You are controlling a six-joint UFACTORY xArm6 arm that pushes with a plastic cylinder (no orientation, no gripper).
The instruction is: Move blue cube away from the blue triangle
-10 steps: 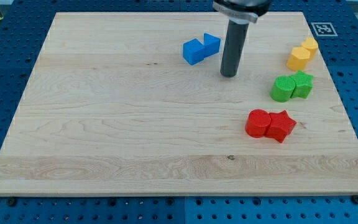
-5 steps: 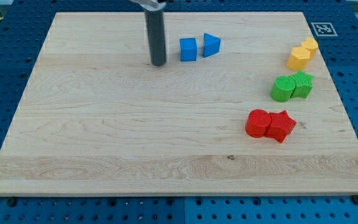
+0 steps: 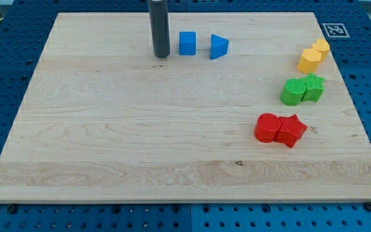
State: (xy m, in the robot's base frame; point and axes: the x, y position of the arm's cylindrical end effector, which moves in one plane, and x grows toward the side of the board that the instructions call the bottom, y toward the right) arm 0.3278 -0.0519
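Near the surface (image 3: 76, 129) top edge: blue cube (image 3: 187, 43) apart from blue triangle (image 3: 218, 46), tip (image 3: 161, 55) just left of cube. No pincer fitted. Separation seemingly achieved.
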